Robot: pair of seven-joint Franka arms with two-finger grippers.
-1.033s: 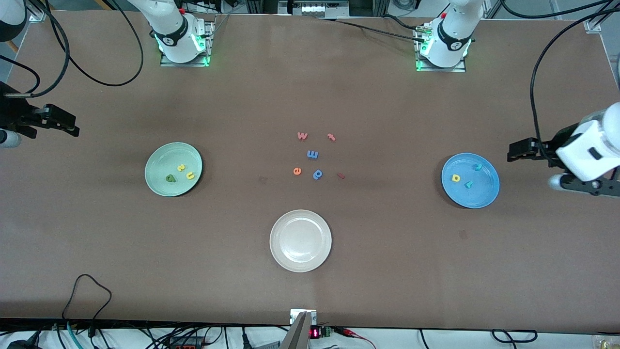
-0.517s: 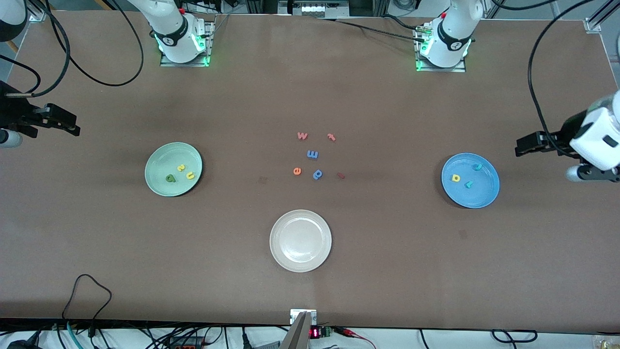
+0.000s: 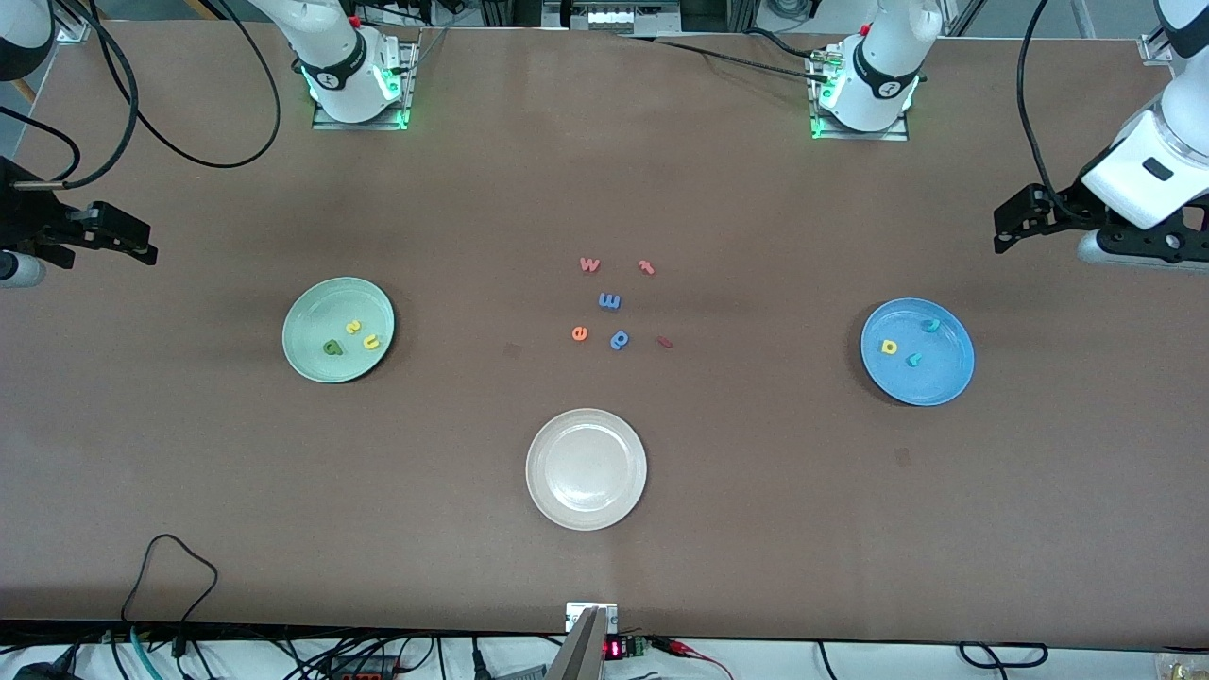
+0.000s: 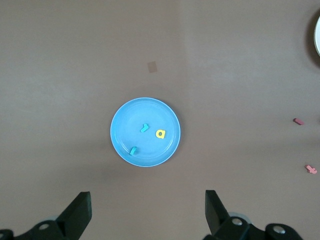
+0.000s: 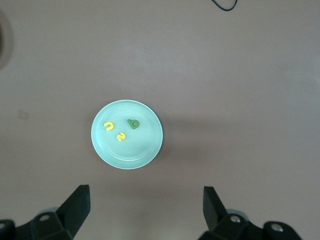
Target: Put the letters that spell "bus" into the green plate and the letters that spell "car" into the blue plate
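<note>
The green plate (image 3: 312, 312) toward the right arm's end holds a green b (image 3: 332, 348), a yellow s (image 3: 353, 327) and a yellow u (image 3: 371, 342). In the right wrist view the same plate (image 5: 142, 147) lies apart from my open, empty right gripper (image 5: 145, 207). The blue plate (image 3: 945, 376) toward the left arm's end holds a yellow a (image 3: 889, 347), a teal c (image 3: 931, 325) and a teal r (image 3: 913, 359). My left gripper (image 4: 147, 210) hangs open and empty over bare table beside the blue plate (image 4: 125, 125). Both grippers, left (image 3: 1003, 234) and right (image 3: 144, 249), hover at the table's ends.
A white plate (image 3: 586, 510) sits near the front camera. In the middle lie an orange w (image 3: 589, 264), a red t (image 3: 646, 267), a blue m (image 3: 609, 301), an orange e (image 3: 579, 332), a blue p-shape (image 3: 620, 339) and a small red piece (image 3: 665, 342).
The left arm has swung away from the blue plate, up and toward the bases' edge of the table. The right arm and all the letters stay where they were.
</note>
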